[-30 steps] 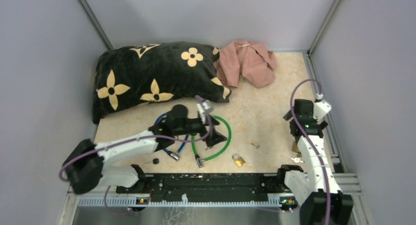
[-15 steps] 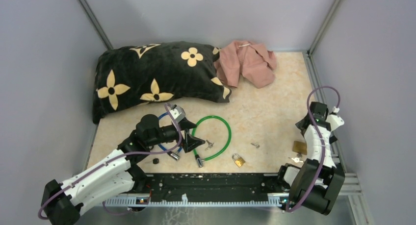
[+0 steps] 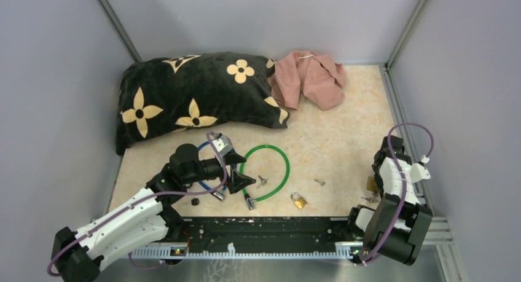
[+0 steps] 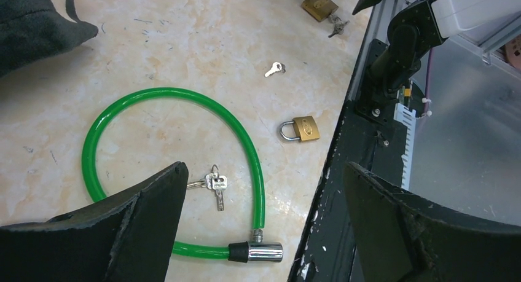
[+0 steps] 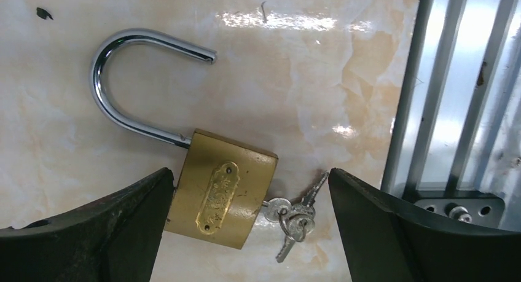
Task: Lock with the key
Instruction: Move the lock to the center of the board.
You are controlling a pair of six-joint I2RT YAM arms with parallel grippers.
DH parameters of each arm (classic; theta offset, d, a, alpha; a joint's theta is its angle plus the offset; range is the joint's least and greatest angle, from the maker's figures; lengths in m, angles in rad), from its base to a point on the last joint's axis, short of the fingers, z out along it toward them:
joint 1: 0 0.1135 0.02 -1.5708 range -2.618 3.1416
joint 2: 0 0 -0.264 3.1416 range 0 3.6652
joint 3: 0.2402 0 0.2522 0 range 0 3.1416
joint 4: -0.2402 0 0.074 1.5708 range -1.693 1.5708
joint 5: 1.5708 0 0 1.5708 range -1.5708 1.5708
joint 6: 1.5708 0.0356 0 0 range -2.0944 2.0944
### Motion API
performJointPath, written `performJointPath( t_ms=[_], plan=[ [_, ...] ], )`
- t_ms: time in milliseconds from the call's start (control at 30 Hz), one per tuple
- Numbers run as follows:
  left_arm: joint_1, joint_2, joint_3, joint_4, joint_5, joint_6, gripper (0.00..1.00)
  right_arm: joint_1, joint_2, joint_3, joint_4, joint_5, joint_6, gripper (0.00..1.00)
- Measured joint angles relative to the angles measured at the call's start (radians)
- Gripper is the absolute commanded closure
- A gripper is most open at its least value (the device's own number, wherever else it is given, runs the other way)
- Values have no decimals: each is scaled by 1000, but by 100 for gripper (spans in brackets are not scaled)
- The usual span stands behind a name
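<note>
Beige marbled tabletop (image 5: 319,79), grey walls around it. The right arm is folded tight at the 4 o'clock corner. Its right pincer (image 5: 250,169) is spread wide and empty, pointing down over the brass padlock (image 5: 224,196). The shackle (image 5: 123,79) stands open toward 11 o'clock, and the key bunch (image 5: 295,219) touches the body at 4 o'clock. A metal rail (image 5: 442,97) crowds the 3 o'clock side, with bare surface toward 12. The left pincer (image 4: 265,165), also spread and empty, hovers at 7 o'clock above the green cable lock (image 4: 123,104).

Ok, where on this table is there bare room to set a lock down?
The widest bare patch lies between the pink cloth, the green cable lock and the right gripper. The near edge is crowded: blue cable lock, key bunch, loose key, small padlock, and the open padlock under that gripper.
</note>
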Motion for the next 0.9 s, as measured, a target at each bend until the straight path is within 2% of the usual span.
performJointPath(
  t_ms=[267,300,400,567,733,900],
  plan=[
    [0,-14,0,-13,0,7,1,0,0,-82,169,-45,-52,10],
    [0,-13,0,-13,0,7,1,0,1,-82,180,-51,-53,15],
    [1,-8,0,-11,0,7,1,0,5,-89,214,-55,-71,42],
    [8,-4,0,-5,-1,10,2,-3,37,-84,270,-52,-123,77],
    [15,6,-9,8,-1,31,3,3,42,-85,328,-98,-235,84],
    [16,61,-21,44,29,109,5,65,33,-87,378,-181,-358,86]
  ],
)
